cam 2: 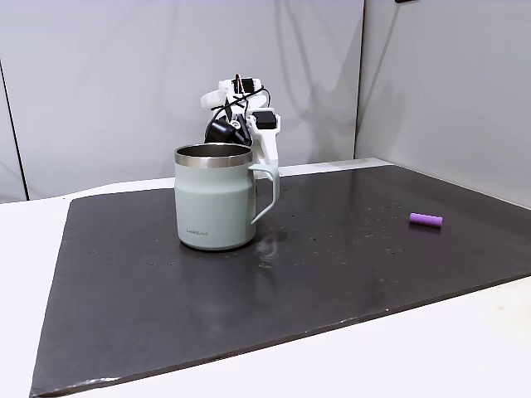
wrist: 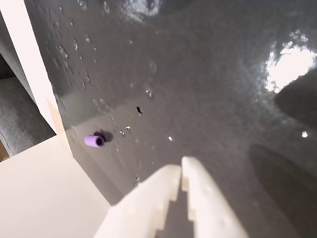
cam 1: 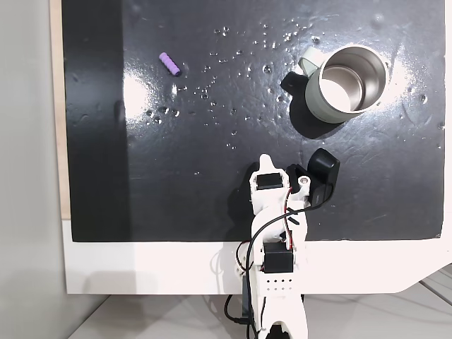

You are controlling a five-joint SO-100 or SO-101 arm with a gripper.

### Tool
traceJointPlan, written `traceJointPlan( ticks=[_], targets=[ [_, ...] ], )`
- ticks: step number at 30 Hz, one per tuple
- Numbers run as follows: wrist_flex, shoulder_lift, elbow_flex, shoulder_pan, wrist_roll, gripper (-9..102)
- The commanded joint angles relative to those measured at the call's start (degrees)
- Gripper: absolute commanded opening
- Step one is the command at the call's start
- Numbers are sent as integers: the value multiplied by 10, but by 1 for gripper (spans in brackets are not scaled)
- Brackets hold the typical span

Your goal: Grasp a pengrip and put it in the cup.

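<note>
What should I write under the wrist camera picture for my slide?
The white tool, tips together, hangs over the shiny dark mat, with the little purple pengrip lying off to its left.

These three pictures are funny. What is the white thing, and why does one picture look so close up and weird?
The white thing is a small robot arm that stands at the edge of a table. At its end is a gripper, two white fingers that pinch like a claw. One fixed view looks straight down from above. Another fixed view looks from the side, low across the table. The close one is the wrist view: that camera rides on the arm, so you see its fingers poking in from the bottom edge. They are closed together and hold nothing. On the shiny black mat lies a tiny purple pengrip, a soft little tube. Far from it stands a pale grey-green cup with a handle and a steel inside. The cup looks empty.
</note>
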Motion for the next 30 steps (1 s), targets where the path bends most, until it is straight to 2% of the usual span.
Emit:
traceJointPlan(
  ticks=[1,12,16,22,26,30],
  targets=[
    [-15,6,-3,-11,-8,0],
    [-15,6,-5,-12,-15,0],
    [-5,6,-54,-23,-36,0],
    [41,-33,-196,-91,-91,0],
    [71,-209,-371,-115,-133,0],
    [103,-373,-541,-118,-256,0]
  ],
)
